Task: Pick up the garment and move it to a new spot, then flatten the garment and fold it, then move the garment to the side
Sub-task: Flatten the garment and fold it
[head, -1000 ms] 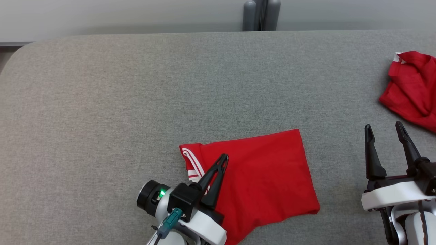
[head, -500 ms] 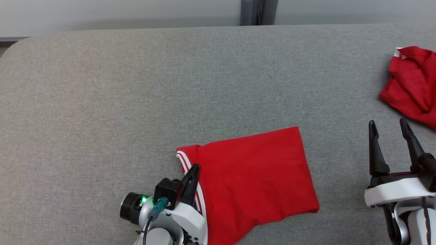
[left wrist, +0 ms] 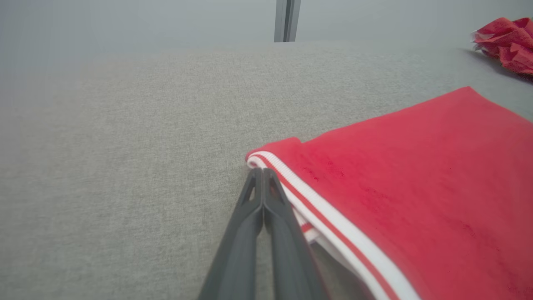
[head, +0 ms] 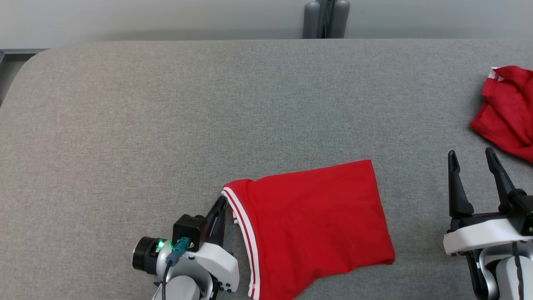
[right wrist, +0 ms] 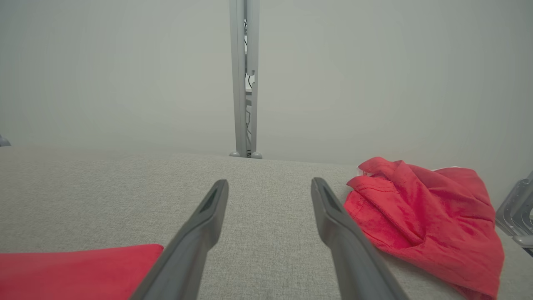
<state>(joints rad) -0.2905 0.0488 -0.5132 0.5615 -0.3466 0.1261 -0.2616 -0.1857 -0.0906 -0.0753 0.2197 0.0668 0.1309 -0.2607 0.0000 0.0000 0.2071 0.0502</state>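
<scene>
The garment (head: 312,221) is a red piece with a white-striped hem, lying folded and flat at the front middle of the grey table (head: 166,104). My left gripper (head: 222,202) is shut, and its tips rest against the garment's left hem corner with no cloth between them. The left wrist view shows the closed left gripper (left wrist: 261,171) right beside the striped edge of the garment (left wrist: 416,175). Right of the garment and apart from it, my right gripper (head: 470,152) stands open and holds nothing. In the right wrist view, the right gripper (right wrist: 270,182) hangs over bare table, with the garment's corner (right wrist: 75,271) at lower left.
A second red garment (head: 508,112) lies crumpled at the table's right edge, just beyond the right gripper; it also shows as the red heap (right wrist: 424,221). A grey post (head: 327,18) stands behind the far edge. The table's left and far parts are bare grey fabric.
My left gripper, shut throughout, has drawn back off the top of the garment to its left hem edge. The camera has shifted slightly. The right gripper has stayed where it was.
</scene>
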